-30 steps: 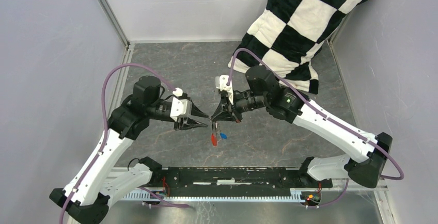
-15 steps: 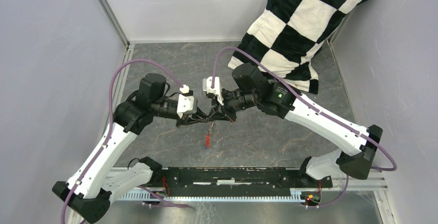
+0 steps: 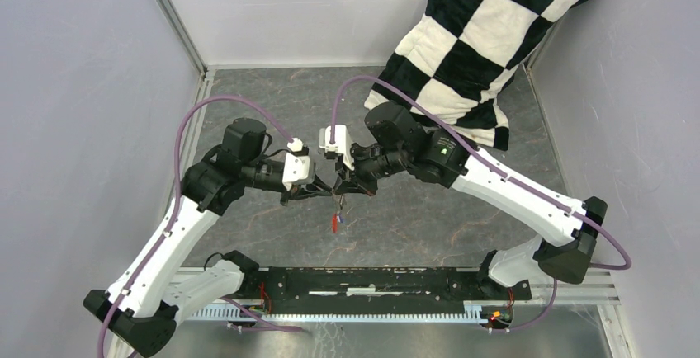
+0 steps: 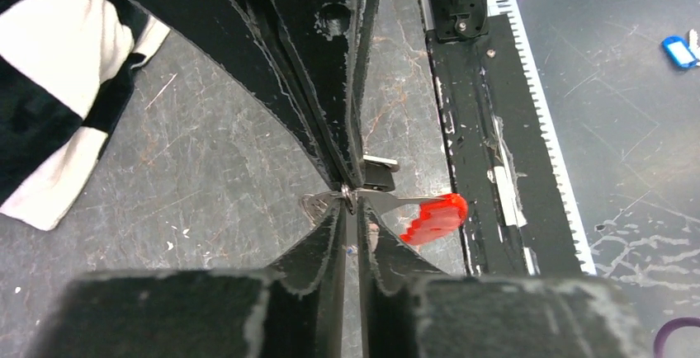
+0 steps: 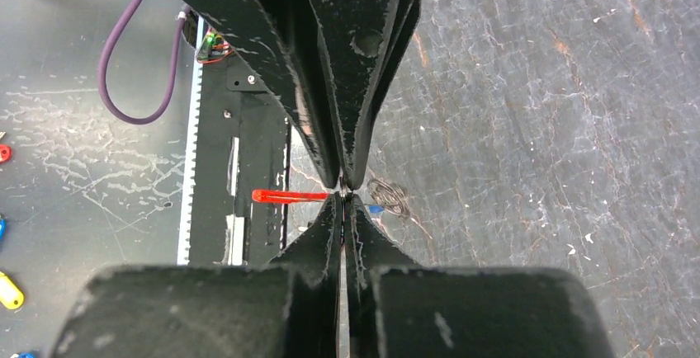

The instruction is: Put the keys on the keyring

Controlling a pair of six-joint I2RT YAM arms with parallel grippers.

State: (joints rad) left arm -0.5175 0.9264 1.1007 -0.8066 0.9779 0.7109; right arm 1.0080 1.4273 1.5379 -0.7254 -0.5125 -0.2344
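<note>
Top view: left pincer and right pincer tip to tip above the middle of the desk, both clenched. Just below the meeting point, the keyring with its red tag, hanging clear of the desk.

Left wrist view: left pincer from the bottom edge, clenched to a thin slit on the keyring at frame centre. Right pincer's fingers from the top edge onto the same spot. Red tag just right of the tips, black key head just above it.

Right wrist view: right pincer clenched on the keyring, wire loop just right of the tips. Red tag edge-on to the left. Tiny blue bit beside the loop, too small to identify.
</note>
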